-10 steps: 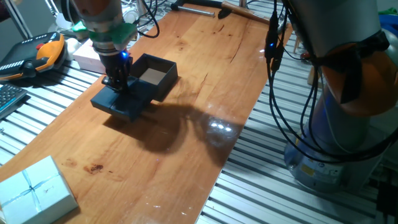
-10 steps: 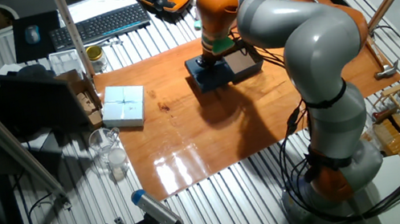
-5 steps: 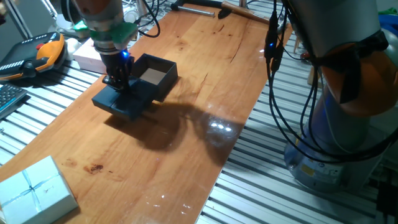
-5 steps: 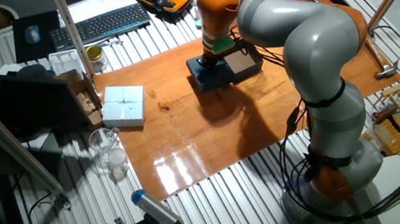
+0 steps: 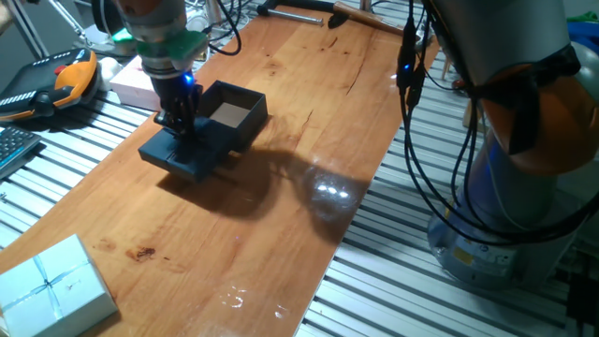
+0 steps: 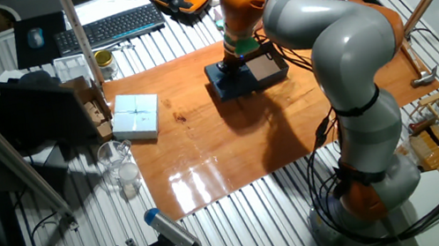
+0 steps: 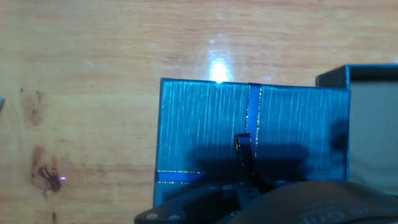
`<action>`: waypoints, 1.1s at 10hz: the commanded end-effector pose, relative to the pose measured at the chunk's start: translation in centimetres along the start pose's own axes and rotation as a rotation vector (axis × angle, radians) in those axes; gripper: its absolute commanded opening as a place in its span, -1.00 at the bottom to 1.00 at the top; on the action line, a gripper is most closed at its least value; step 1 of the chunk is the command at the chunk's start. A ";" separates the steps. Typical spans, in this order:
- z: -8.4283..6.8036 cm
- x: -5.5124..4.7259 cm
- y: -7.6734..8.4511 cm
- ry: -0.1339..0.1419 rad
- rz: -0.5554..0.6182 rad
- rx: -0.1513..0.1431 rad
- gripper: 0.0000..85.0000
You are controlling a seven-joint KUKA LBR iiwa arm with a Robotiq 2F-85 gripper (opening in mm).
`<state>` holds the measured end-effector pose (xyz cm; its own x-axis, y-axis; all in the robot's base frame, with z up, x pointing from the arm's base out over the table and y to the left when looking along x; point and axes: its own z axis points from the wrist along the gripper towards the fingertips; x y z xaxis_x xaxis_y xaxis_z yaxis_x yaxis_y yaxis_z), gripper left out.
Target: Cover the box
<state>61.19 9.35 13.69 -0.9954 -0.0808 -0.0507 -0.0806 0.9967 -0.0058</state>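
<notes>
The black box (image 5: 234,114) stands open on the wooden table (image 5: 309,122), its brown floor showing. It also shows in the other fixed view (image 6: 264,66) and at the right edge of the hand view (image 7: 373,124). A dark blue lid (image 5: 182,153) with a thin ribbon sits just left of the box, level and slightly above the wood, overlapping the box's near corner. My gripper (image 5: 178,122) is shut on the ribbon loop at the lid's middle (image 7: 245,149). The lid also shows in the other fixed view (image 6: 229,81).
A pale blue ribboned box (image 5: 51,285) lies at the table's near left corner. A pink box (image 5: 131,84) and an orange teach pendant (image 5: 56,80) sit behind the gripper. A hammer (image 5: 365,14) lies at the far end. Cables (image 5: 416,112) hang at the right edge.
The gripper and the lid are still where they were. The box has not moved.
</notes>
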 end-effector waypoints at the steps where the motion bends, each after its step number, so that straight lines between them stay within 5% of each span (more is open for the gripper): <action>1: 0.0 0.0 0.0 -0.002 -0.014 0.009 -1.00; 4: -0.3 0.0 -0.3 -0.003 0.000 0.006 -1.00; 11: -1.8 -0.2 -4.9 0.006 -0.015 0.033 -1.00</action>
<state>61.73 4.35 15.55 -0.9945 -0.0944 -0.0442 -0.0926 0.9948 -0.0416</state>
